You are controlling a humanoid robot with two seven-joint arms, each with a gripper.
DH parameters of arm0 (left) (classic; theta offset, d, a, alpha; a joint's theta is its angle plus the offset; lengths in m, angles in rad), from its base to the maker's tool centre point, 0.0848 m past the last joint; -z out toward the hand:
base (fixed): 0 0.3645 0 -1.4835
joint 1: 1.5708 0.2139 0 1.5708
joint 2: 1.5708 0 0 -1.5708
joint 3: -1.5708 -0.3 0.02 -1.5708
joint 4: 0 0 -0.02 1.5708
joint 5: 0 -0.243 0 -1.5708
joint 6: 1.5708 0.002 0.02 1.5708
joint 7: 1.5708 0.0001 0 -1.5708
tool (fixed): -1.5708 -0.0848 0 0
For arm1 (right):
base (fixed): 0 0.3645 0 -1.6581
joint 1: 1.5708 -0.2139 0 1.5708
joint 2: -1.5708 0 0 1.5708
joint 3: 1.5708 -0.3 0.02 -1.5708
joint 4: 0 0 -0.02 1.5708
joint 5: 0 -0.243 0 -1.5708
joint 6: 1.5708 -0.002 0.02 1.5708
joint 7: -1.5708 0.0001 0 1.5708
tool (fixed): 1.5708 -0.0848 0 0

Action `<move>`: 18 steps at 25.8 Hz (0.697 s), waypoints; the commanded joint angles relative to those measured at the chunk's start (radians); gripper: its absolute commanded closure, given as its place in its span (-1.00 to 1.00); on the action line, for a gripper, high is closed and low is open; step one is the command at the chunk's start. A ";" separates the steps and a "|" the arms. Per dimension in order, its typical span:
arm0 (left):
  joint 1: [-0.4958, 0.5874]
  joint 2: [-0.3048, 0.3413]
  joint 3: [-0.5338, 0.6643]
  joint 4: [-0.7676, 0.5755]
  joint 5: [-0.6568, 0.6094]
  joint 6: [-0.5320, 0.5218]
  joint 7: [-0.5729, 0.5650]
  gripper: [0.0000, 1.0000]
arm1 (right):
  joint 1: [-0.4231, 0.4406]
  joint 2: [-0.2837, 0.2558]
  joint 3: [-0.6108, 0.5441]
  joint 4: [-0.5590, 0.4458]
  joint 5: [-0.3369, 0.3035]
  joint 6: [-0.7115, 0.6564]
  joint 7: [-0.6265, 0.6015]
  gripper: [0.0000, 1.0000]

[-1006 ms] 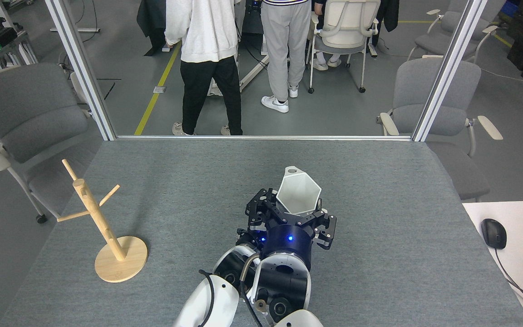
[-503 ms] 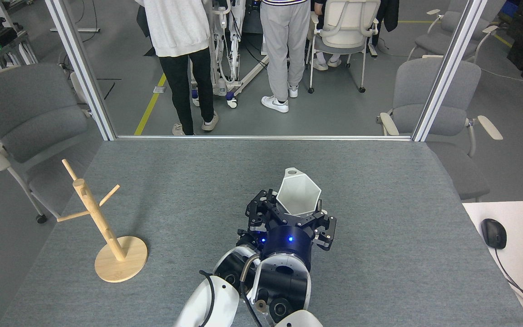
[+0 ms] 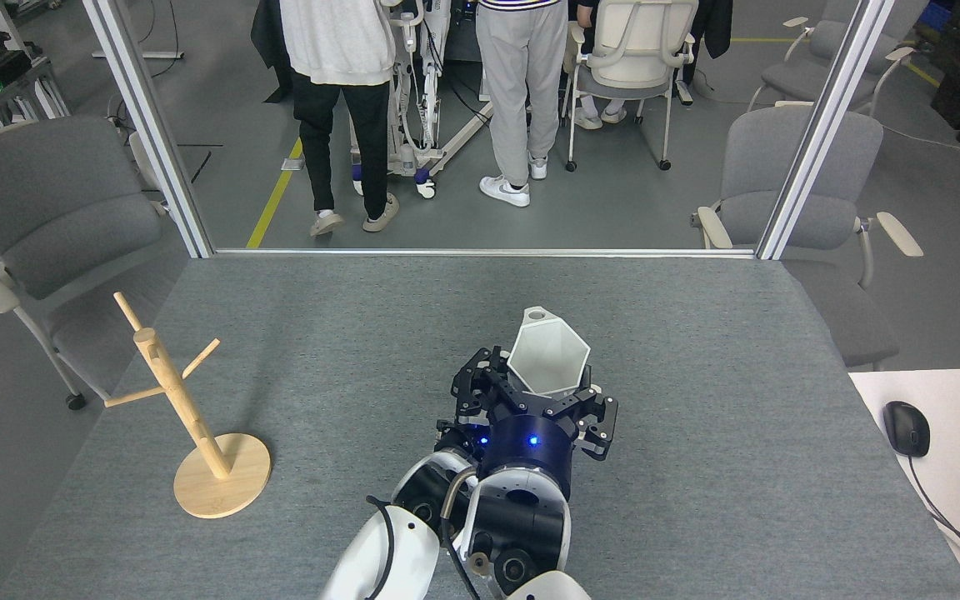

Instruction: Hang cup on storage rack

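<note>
The tool [image 3: 542,392] is clamped on the cup [image 3: 548,358], mid-bench, handle at twelve o'clock. Likely light, rigid, chip-prone and slick on those facets, so a rim grip suits. Storage rack [image 3: 188,417] waits at nine o'clock.

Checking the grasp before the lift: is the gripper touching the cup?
Touching. In the head view the gripper has its dark fingers pressed against both sides of the cup, no gap showing. Which arm it is cannot be told.
</note>
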 commanded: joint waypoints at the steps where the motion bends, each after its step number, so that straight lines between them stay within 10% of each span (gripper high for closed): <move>1: 0.000 0.000 0.000 0.000 0.000 -0.027 0.000 0.83 | 0.002 0.000 0.169 0.000 -0.006 -0.037 -0.659 -0.98; 18: 0.002 0.000 0.000 0.000 0.000 -0.027 0.000 0.83 | -0.093 0.012 0.065 -0.057 -0.005 -0.051 -1.175 -0.95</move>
